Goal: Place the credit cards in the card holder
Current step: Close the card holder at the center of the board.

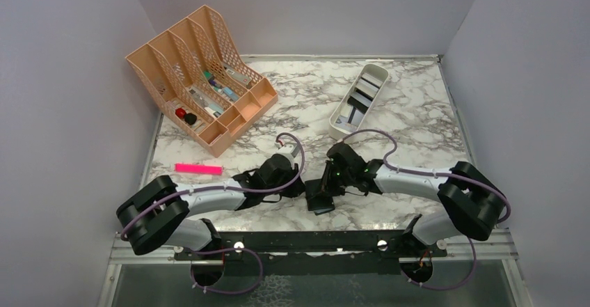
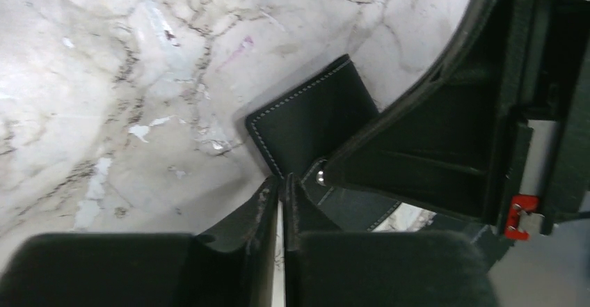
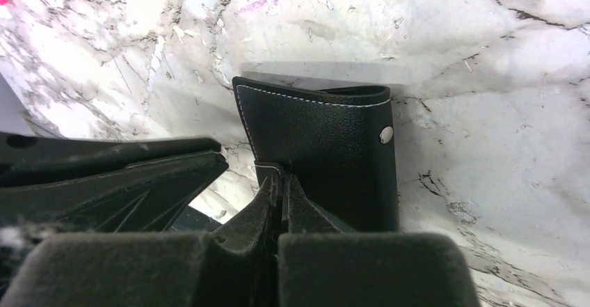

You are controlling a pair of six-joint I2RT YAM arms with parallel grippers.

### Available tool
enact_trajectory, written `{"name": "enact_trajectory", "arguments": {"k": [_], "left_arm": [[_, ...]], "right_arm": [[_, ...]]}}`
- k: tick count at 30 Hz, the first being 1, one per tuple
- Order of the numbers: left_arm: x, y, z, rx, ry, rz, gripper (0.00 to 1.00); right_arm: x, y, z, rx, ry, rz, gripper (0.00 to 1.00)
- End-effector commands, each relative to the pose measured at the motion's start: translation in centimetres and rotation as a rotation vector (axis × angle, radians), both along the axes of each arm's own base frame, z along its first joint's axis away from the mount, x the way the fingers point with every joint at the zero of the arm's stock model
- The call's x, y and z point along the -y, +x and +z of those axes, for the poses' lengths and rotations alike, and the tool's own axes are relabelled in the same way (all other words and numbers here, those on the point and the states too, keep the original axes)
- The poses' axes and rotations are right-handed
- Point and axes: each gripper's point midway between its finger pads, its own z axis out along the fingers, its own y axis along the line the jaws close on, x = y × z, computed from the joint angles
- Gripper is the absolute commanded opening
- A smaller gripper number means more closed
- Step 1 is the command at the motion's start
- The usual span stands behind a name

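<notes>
I am watching both arms meeting over the black card holder (image 1: 320, 195), which is lying toward 6 o'clock on the tabletop (image 1: 292, 105), just ahead of the arm bases. The right hand (image 3: 282, 182) is pinching tight at the holder's middle. The left hand (image 2: 282, 182) is standing narrow, with only a thin slit between its fingers and its tips at the holder's stitched edge. I cannot tell whether it is gripping leather or only touching it. The credit cards (image 1: 360, 99) are sitting in the white tray (image 1: 379, 70) toward 1 o'clock, well apart from the holder.

My worry is the crowding. The two hands are working almost against each other, so a small misjudged move could be knocking them together. If the left hand is missing the flap, pulling would be dragging the holder across the smooth marble or twisting it out of the right hand's pinch.

From above, the arms are covering most of the holder, and neither wrist view is showing its pockets. A pale sliver is showing between the left fingers, and I cannot say whether that is tabletop or something thin. The cards are too small to count.
</notes>
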Motion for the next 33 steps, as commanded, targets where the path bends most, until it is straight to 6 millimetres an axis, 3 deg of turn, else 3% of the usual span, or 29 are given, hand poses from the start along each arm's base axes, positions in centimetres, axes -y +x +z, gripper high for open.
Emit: {"name": "enact_trajectory", "arguments": {"k": [1,6,14,24,27,33], "left_arm": [[2.2,-1.3,1.4,-0.011,-0.113,-0.101,0.06],[3.1,-2.4,-0.1,-0.043,-0.096,-0.165,0.10],[3.1,-2.0,-2.4,-0.057,-0.039,-0.140,0.11],[2.5,-1.8,-4.5,-0.089,0.030,-0.116,0.11],[2.3,-1.7,-4.8,-0.091,0.053,-0.108,0.11],[1.9,-1.4,-5.2,-0.089,0.083,-0.095,0.11]], "right_arm": [[12.9,-6.6,-8.9,-0.180,-0.520,-0.033,0.01],[12.9,-6.6,-9.0,-0.169,-0.511,-0.038,0.01],[12.3,-5.4,-7.8,-0.117,-0.492,-0.032,0.02],[8.0,-1.9,-2.0,0.024,-0.336,0.003,0.17],[7.5,-1.1,-1.2,0.055,-0.334,0.017,0.17],[7.5,-0.6,-1.3,0.054,-0.367,0.027,0.08]]}}
